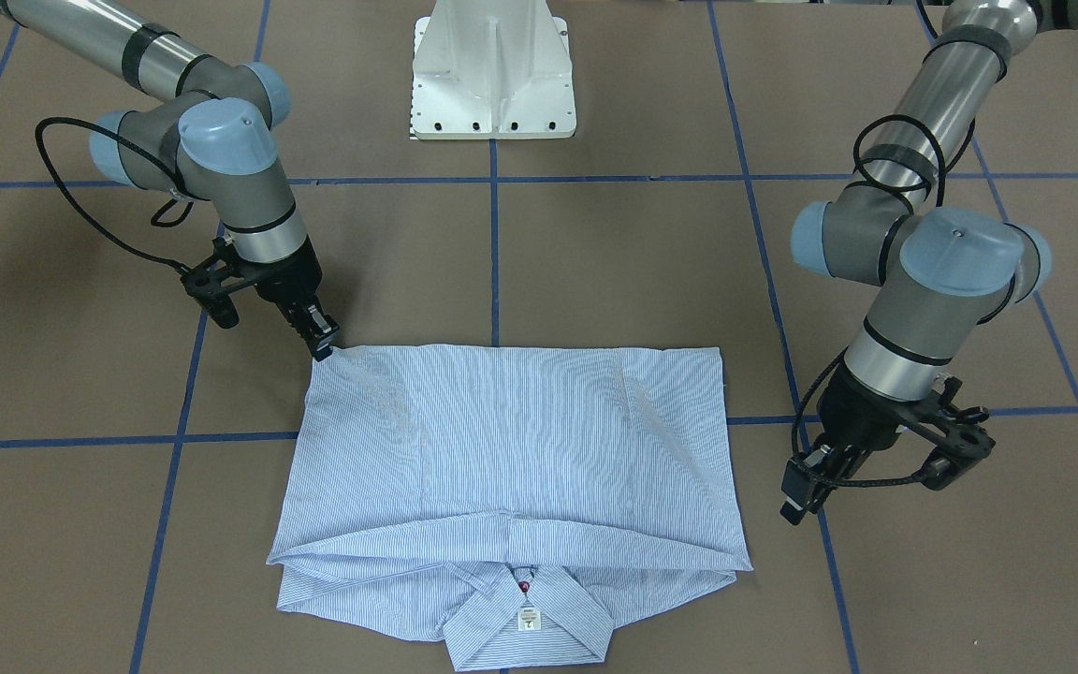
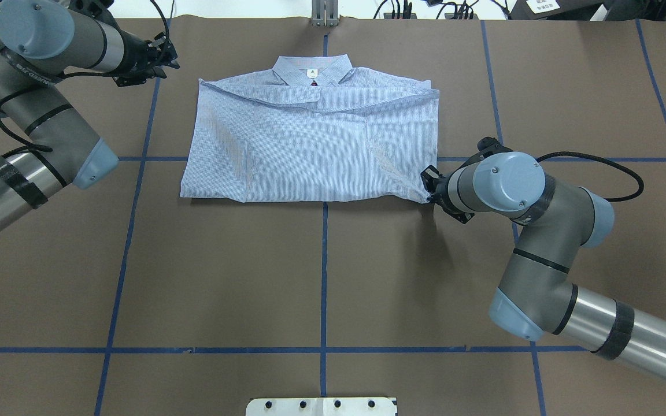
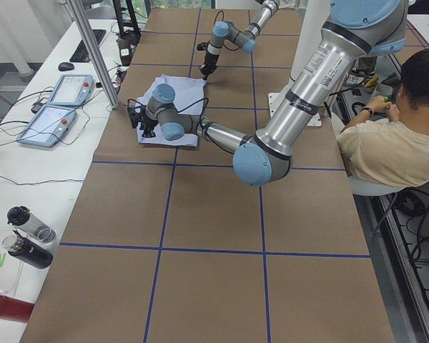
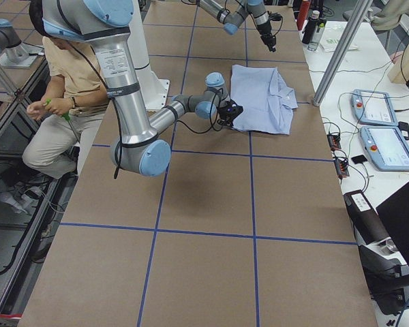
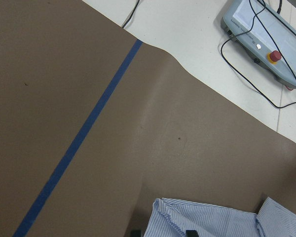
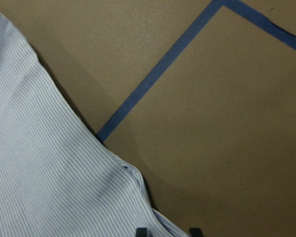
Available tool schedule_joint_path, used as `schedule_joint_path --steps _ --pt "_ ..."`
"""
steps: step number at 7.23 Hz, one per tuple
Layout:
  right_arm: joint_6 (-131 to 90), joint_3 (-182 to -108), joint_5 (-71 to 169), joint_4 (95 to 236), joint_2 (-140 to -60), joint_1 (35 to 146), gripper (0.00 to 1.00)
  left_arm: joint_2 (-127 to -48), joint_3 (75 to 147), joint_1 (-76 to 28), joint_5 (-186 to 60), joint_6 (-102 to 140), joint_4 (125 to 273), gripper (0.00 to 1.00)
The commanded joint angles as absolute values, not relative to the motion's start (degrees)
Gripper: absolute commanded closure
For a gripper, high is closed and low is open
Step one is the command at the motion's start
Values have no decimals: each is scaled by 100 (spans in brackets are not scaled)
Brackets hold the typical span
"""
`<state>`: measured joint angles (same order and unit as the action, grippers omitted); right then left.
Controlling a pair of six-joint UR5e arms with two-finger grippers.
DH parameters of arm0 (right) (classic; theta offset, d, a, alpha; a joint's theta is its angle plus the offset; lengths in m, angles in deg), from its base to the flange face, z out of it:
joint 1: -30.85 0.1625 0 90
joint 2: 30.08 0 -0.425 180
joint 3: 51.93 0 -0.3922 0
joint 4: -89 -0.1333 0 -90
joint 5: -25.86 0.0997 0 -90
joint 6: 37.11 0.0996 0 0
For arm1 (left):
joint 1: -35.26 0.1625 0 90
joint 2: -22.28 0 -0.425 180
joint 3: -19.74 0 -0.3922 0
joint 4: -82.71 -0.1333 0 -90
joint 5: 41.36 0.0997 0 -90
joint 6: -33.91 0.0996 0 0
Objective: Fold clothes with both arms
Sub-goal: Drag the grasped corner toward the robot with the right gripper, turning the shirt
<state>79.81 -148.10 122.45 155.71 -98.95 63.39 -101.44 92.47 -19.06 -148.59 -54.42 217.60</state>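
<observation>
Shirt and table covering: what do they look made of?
Shirt: thin woven cloth, probably cotton or a blend, matte; fine blue-white stripes, soft creases, limp folded edges. Table covering: brown matte sheet, likely kraft paper; in the left wrist view its edge lifts in a wave off the white tabletop. Grid lines: blue tape, apparently.

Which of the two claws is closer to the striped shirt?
Right. The right gripper is at the shirt's corner on the robot's side, touching its edge; the left gripper is off to the shirt's side near the collar end, apart from it.
</observation>
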Motion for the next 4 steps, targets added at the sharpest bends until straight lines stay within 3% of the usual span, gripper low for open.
schedule_joint_path --steps 1,4 --pt "8135 -15070 12263 15562 -9985 6240 100 -10138 9278 -1906 -14859 -5451 21753 59" --pt "8338 -16333 12351 15632 -10983 5576 100 -10129 9435 -1906 -14859 -5451 21744 59"
